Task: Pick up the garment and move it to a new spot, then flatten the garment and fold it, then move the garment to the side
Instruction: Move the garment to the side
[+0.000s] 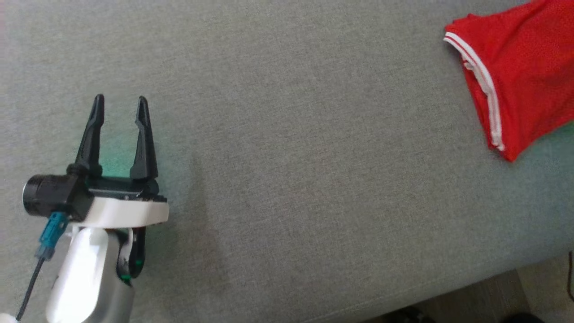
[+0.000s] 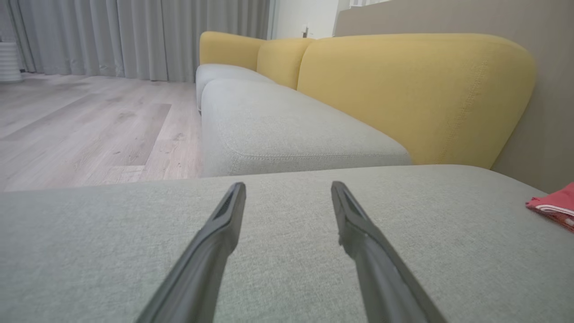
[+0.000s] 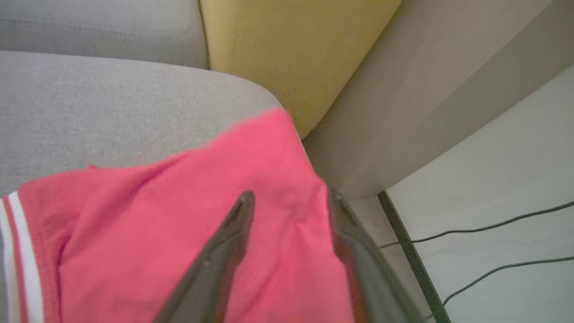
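A red mesh garment [image 1: 520, 67] trimmed with white stripes is laid at the far right corner of the grey fabric sofa seat [image 1: 314, 179], close to the yellow upholstered backrest [image 3: 291, 49]. The right gripper [image 3: 291, 195] is seen directly over the red cloth with its two dark fingers spread apart; whether the tips touch the cloth cannot be told. The left gripper [image 1: 121, 101] is held wide open above bare seat towards the left edge, well apart from the garment.
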Robot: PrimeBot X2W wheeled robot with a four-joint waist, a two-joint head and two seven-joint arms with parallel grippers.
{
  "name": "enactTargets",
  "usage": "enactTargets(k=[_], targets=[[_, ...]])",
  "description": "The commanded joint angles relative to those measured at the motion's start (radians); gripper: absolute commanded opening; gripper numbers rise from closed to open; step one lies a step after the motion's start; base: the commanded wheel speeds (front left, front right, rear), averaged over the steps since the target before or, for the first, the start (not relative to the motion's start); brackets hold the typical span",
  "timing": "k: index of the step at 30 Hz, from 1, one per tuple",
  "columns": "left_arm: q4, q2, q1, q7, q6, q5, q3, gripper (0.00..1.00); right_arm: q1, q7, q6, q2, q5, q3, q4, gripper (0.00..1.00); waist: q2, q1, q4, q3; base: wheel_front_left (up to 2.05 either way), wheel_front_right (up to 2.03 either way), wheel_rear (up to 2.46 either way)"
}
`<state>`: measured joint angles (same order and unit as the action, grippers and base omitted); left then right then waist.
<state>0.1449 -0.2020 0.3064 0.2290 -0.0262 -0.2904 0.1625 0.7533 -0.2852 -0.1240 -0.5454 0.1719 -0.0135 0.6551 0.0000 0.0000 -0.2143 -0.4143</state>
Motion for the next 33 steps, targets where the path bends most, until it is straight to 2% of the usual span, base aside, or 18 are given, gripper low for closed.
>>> enactTargets(k=[1, 4, 8, 12, 17, 25, 33], targets=[[-0.024, -0.017, 0.006, 0.004, 0.006, -0.007, -0.028, 1.0, 0.007, 0.021, -0.007, -0.023, -0.009, 0.001, -0.036, 1.0, 0.0, 0.0, 0.009, 0.014, 0.0, 0.0, 0.0], [-0.009, -0.008, -0.013, 0.013, 0.009, -0.013, -0.03, 1.0, -0.006, 0.066, -0.007, -0.014, -0.014, -0.018, -0.067, 1.0, 0.0, 0.0, 0.023, 0.053, 0.0, 0.0, 0.0], [0.021, 0.012, -0.054, 0.024, 0.009, -0.024, -0.032, 1.0, -0.056, 0.132, -0.007, 0.026, 0.042, -0.029, -0.127, 1.0, 0.0, 0.0, 0.051, 0.133, 0.0, 0.0, 0.0], [0.049, 0.029, -0.106, 0.03, 0.004, -0.031, -0.036, 1.0, -0.162, 0.217, -0.007, 0.103, 0.117, 0.004, -0.22, 1.0, 0.0, 0.0, 0.086, 0.226, 0.0, 0.0, 0.0], [0.075, 0.036, -0.202, 0.032, 0.002, -0.037, -0.053, 1.0, -0.362, 0.324, -0.007, 0.201, 0.168, -0.018, -0.342, 1.0, 0.0, 0.0, 0.117, 0.349, 0.0, 0.0, 0.0], [0.084, 0.031, -0.283, 0.032, -0.002, -0.046, -0.072, 1.0, -0.596, 0.356, -0.007, 0.334, 0.104, -0.015, -0.458, 1.0, 0.0, 0.0, 0.163, 0.425, 0.0, 0.0, 0.0], [0.077, 0.041, -0.314, 0.033, 0.009, -0.04, -0.071, 1.0, -0.674, 0.343, -0.007, 0.388, 0.036, -0.039, -0.509, 1.0, 0.0, 0.0, 0.186, 0.432, 0.0, 0.0, 0.0]])
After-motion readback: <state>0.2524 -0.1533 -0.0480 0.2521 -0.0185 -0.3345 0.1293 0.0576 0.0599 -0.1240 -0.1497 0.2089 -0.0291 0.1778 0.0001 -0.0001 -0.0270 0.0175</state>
